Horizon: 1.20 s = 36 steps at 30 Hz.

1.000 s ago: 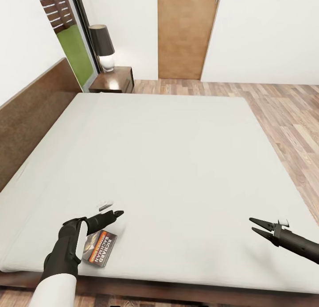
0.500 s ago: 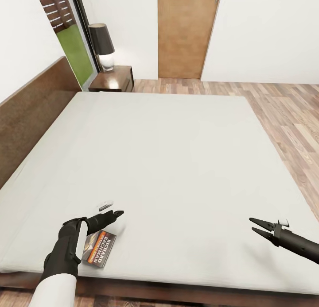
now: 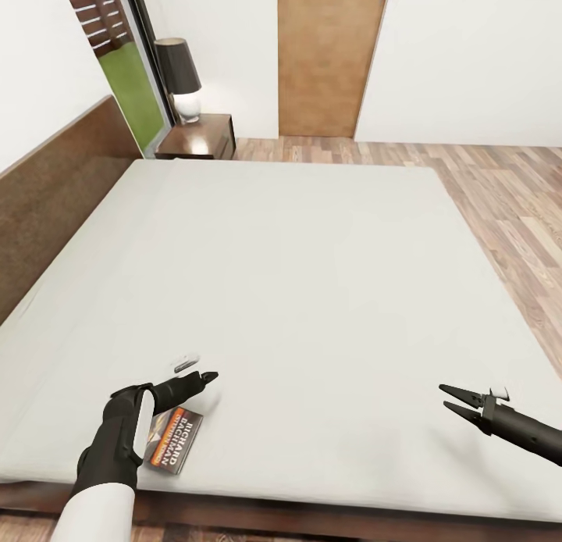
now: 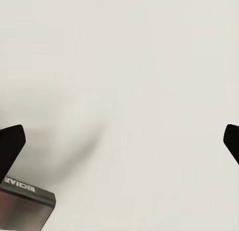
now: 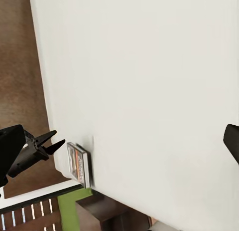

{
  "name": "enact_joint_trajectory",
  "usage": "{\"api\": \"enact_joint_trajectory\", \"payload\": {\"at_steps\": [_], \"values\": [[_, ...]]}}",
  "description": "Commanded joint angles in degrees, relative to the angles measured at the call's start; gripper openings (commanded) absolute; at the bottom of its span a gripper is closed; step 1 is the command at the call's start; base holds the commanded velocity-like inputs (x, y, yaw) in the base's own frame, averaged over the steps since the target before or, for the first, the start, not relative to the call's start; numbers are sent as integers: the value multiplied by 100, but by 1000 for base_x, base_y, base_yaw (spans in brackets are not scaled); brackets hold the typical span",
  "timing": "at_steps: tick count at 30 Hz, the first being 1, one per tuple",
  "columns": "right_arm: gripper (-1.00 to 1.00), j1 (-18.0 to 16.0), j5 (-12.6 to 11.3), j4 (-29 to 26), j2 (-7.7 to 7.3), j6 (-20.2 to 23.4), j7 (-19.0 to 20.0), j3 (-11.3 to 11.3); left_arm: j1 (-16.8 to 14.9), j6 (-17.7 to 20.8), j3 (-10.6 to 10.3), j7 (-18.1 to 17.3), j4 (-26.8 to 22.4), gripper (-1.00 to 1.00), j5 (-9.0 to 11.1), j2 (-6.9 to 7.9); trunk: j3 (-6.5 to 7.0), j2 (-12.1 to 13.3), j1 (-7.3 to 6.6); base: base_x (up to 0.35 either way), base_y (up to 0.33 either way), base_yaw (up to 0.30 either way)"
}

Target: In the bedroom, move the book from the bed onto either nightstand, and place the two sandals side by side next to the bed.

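both grippers gape empty; left gripper (image 3: 209, 378) overshoots the paperback (image 3: 173, 440) on the bed (image 3: 312, 276), so i'd retreat, then pinch its spine.

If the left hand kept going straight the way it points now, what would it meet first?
Most likely the bare mattress of the bed. The left hand points mostly right and slightly forward, low over the sheet, with the book behind its tips. Its left wrist view shows plain sheet ahead. Exact height above the sheet is unclear.

The left arm (image 3: 109, 448) was black at the wrist and white above. Both grippers, left (image 3: 209, 378) and right (image 3: 448, 397), had thin, pointed black fingers. A small white tab (image 3: 499, 394) sat on the right wrist.
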Motion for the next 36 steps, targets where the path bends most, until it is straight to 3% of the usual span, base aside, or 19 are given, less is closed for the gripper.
{"api": "enact_joint_trajectory", "payload": {"at_steps": [1, 7, 12, 23, 36], "values": [[100, -3, -13, 1, -1, 43, 9, -3, -5, 31, 22, -38, -6, 100, -23, -7, -22, -44, 23, 0, 0, 0], [100, -3, -13, -1, -2, 43, 9, -7, -5, 31, 22, -38, -6, 100, -22, -7, -130, -285, 154, 0, 0, 0], [100, -2, -13, -7, -7, 43, 11, -12, -5, 31, 22, -38, -6, 100, -23, -7, -130, -285, 154, 0, 0, 0], [100, -3, -13, -7, -1, 43, 11, -6, -5, 31, 22, -38, -6, 100, -22, -7, -327, -726, 396, 0, 0, 0], [100, -3, -13, -7, -2, 43, 11, -4, -5, 31, 22, -40, -6, 100, -22, -7, -327, -726, 396, 0, 0, 0]]}}
